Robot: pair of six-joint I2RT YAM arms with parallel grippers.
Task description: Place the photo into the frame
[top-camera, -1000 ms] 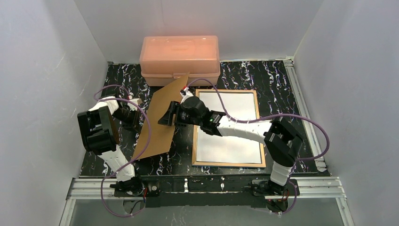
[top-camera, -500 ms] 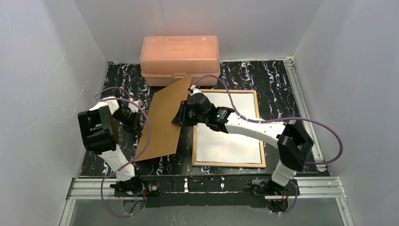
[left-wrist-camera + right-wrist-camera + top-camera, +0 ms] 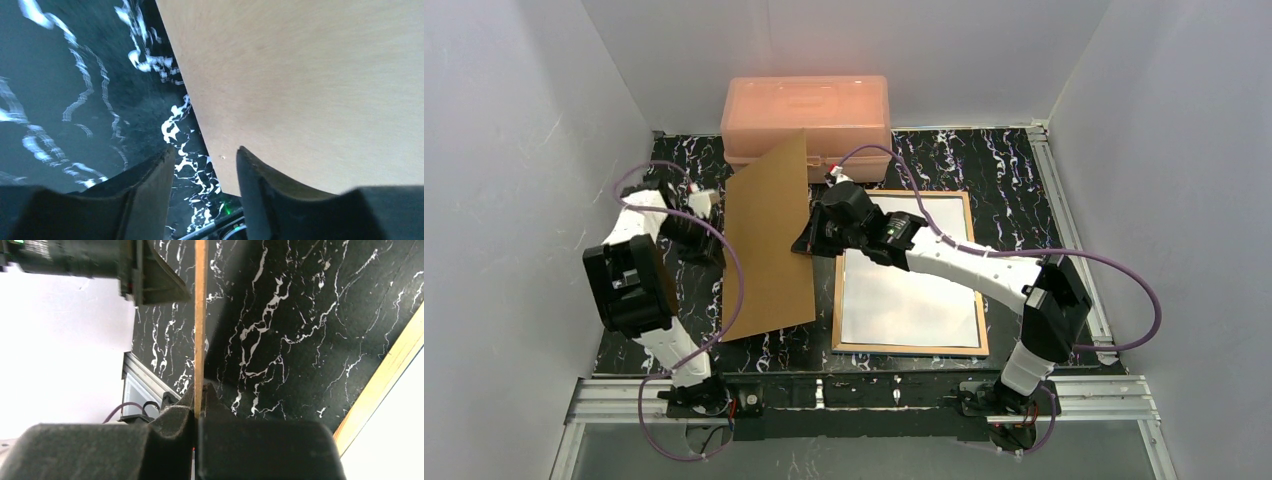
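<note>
The frame (image 3: 837, 300) lies face down on the right half of the table, tan wooden edges up, also seen as a tan edge (image 3: 395, 370) in the right wrist view. A white rectangle (image 3: 914, 290) fills its inside. I cannot tell if that is the photo's back; no printed side shows. The brown fibreboard backing (image 3: 769, 250) stands tilted on its lower edge left of the frame. My right gripper (image 3: 809, 243) is shut on its right edge (image 3: 200, 315). My left gripper (image 3: 205, 150) is open at the board's (image 3: 310, 90) left edge, not pinching it.
A salmon-pink plastic box (image 3: 804, 110) stands at the back, just behind the raised board's top corner. White walls close in left, right and back. A metal rail (image 3: 864, 390) runs along the near edge by the arm bases.
My left gripper has opened and let go of the backing board. My right gripper has shut on the board's right edge, and the board now stands steeper, its top nearer the pink box.
</note>
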